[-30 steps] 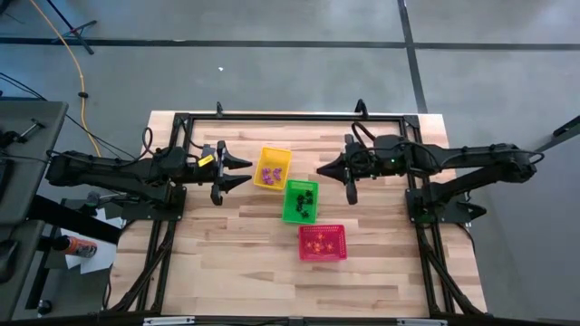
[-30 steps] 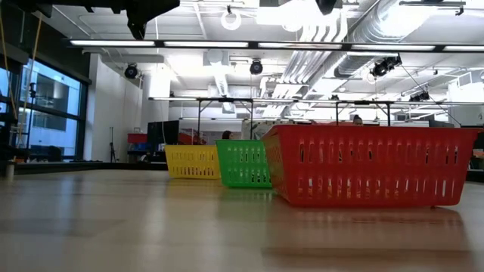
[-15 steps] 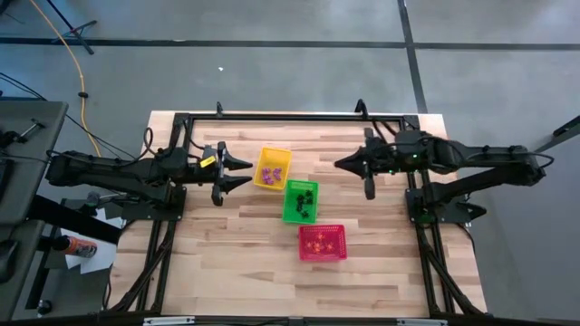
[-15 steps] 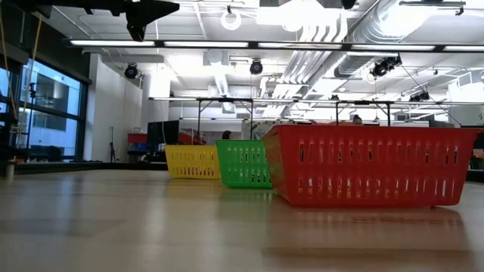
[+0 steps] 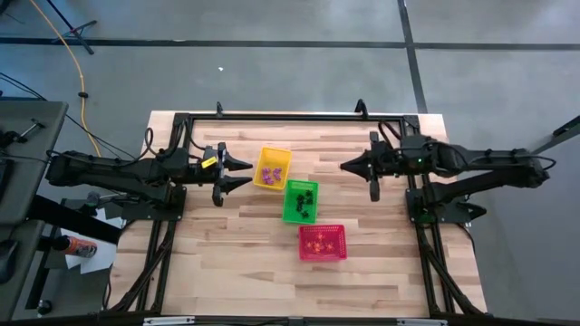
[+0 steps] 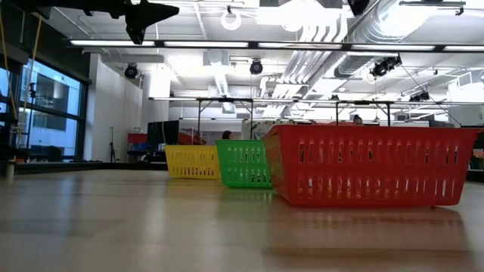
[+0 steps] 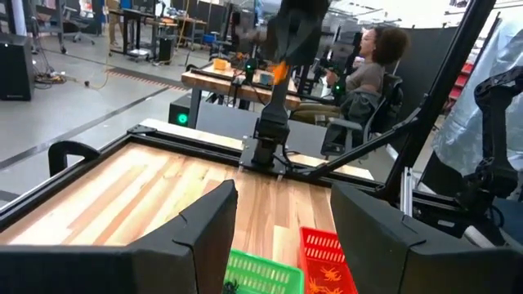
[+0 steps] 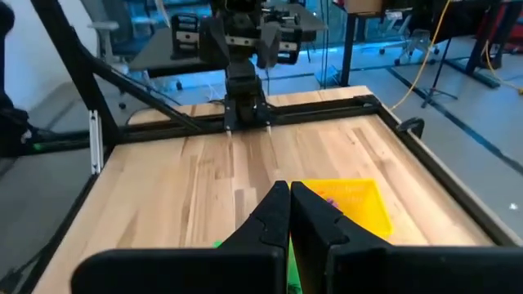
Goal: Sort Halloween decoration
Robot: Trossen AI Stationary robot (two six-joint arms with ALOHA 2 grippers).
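left tool (image 5: 246, 172) open, empty, beside yellow basket (image 5: 273, 168).

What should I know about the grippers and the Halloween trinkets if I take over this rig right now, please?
Left gripper: open, empty, raised beside the yellow basket.
Right gripper: shut, empty, raised right of the baskets.
Purple trinkets lie in the yellow basket, black trinkets in the green basket, orange trinkets in the red basket.
Done: no trinket shows loose on the table.
Left: apparently nothing; confirm and park the arms.
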